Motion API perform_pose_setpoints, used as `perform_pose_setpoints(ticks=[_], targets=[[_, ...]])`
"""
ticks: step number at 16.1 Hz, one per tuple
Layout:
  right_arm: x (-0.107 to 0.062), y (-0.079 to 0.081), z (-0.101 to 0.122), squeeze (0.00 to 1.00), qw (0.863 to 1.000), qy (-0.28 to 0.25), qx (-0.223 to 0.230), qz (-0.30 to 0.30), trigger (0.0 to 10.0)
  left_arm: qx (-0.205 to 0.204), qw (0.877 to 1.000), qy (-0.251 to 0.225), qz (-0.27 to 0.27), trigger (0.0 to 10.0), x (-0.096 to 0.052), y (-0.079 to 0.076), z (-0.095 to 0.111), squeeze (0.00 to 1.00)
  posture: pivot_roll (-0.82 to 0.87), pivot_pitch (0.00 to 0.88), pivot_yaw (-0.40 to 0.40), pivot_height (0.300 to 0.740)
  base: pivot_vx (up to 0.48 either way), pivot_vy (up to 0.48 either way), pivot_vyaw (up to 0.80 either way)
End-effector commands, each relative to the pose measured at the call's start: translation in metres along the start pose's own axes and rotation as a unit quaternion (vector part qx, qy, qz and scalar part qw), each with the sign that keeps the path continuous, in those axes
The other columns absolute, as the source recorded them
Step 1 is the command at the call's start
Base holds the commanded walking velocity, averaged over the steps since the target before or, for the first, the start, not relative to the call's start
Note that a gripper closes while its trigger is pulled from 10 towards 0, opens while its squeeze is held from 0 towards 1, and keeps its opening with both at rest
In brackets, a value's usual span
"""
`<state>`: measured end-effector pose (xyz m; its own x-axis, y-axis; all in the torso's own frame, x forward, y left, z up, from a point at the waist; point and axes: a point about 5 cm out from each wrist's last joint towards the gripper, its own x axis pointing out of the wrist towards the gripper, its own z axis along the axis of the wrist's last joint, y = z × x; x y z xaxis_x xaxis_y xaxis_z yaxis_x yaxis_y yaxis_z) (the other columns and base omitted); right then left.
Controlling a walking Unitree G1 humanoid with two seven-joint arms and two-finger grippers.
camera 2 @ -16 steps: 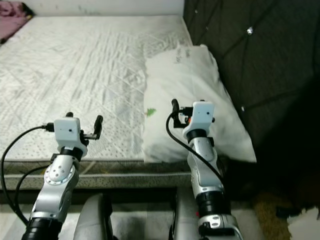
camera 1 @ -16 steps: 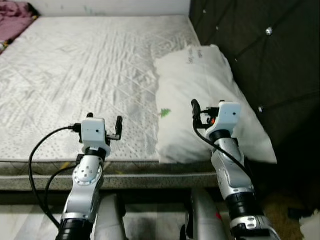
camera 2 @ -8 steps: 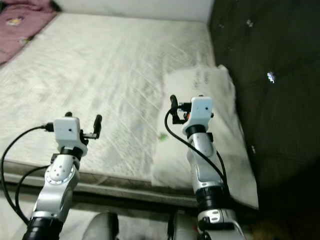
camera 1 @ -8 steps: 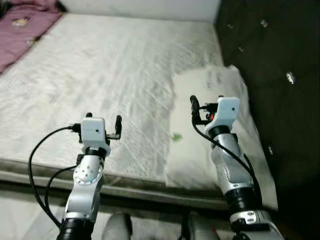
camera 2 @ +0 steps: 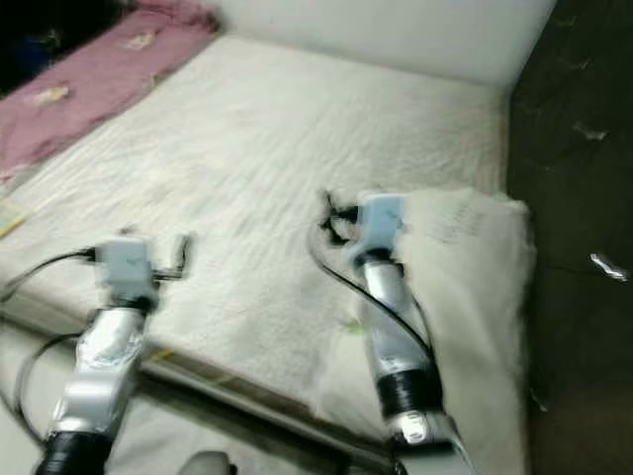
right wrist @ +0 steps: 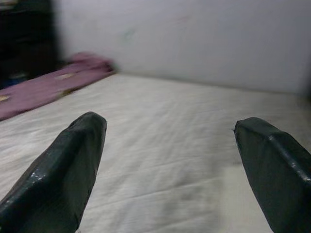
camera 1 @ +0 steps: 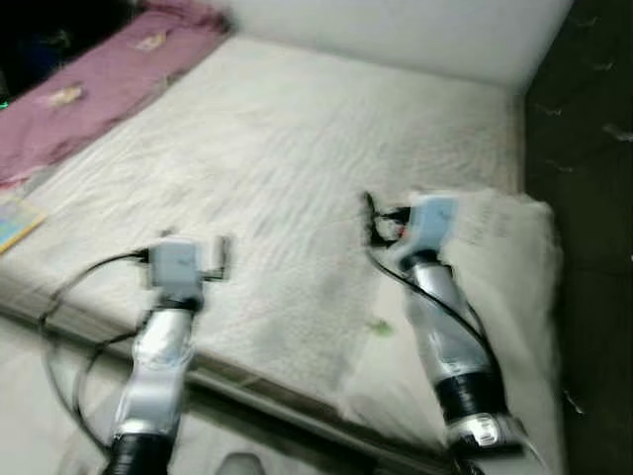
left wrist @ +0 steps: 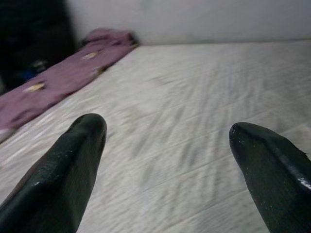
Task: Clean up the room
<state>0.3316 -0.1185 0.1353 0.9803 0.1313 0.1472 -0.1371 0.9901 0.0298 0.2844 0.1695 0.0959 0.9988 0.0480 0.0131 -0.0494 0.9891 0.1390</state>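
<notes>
A bare white quilted mattress [camera 1: 297, 148] lies before me, and both eye views are blurred. A white pillow [camera 1: 504, 287] rests on its right end against the headboard. A crumpled purple blanket [camera 1: 109, 84] lies along the far left side of the bed. My left gripper [camera 1: 203, 247] hangs open over the near edge of the mattress, with nothing between its fingers [left wrist: 73, 160]. My right gripper [camera 1: 391, 213] is open and empty too, held over the mattress just left of the pillow. Both wrist views look across the mattress [right wrist: 160, 160] toward the blanket [left wrist: 58, 77].
A dark tufted headboard [camera 1: 593, 129] rises on the right. A white wall [camera 1: 396, 30] runs behind the bed. A small colourful flat thing [camera 1: 15, 220] lies on the bed near its left end. Dark furniture [left wrist: 34, 43] stands beyond the blanket.
The camera has swung to the left, so the bed and pillow have shifted right and the purple blanket has come further into view. Both arms have risen and turned, grippers open.
</notes>
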Motion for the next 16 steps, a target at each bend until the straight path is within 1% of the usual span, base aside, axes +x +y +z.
perform_pose_setpoints(ticks=[1, 4, 7, 12, 13, 16], targets=[[-0.008, -0.021, -0.009, 0.00, 0.999, 0.020, -0.012, -0.033, 10.0, -0.007, 1.000, -0.002, -0.022, 10.0, 0.002, -0.014, 0.003, 0.00, 0.05, 0.000, -0.009, 0.740, 0.000, 0.000, 0.00], [-0.007, -0.021, -0.009, 0.00, 0.999, 0.020, -0.011, -0.034, 10.0, -0.009, 0.999, -0.007, -0.035, 10.0, 0.002, -0.017, 0.004, 0.00, 0.05, 0.000, -0.009, 0.740, 0.000, 0.000, 0.00], [-0.008, -0.021, -0.010, 0.00, 0.999, 0.021, -0.010, -0.035, 10.0, -0.019, 1.000, -0.003, -0.021, 10.0, 0.002, -0.015, 0.003, 0.00, 0.05, 0.000, -0.009, 0.740, 0.000, 0.000, 0.00], [-0.010, -0.019, -0.015, 0.00, 0.999, 0.037, 0.001, -0.033, 10.0, -0.026, 0.999, 0.001, -0.030, 10.0, 0.001, -0.016, 0.002, 0.00, 0.05, 0.000, -0.010, 0.740, 0.000, 0.000, 0.00], [-0.011, -0.018, -0.019, 0.00, 0.998, 0.049, 0.009, -0.036, 10.0, -0.029, 0.999, 0.002, -0.029, 10.0, 0.001, -0.015, 0.002, 0.00, 0.05, 0.000, -0.012, 0.740, 0.000, 0.000, -0.80], [-0.012, -0.017, -0.020, 0.00, 0.998, 0.050, 0.009, -0.032, 10.0, -0.031, 0.999, 0.003, -0.029, 10.0, 0.001, -0.015, 0.002, 0.00, 0.05, 0.000, -0.012, 0.740, 0.000, 0.274, -0.80]])
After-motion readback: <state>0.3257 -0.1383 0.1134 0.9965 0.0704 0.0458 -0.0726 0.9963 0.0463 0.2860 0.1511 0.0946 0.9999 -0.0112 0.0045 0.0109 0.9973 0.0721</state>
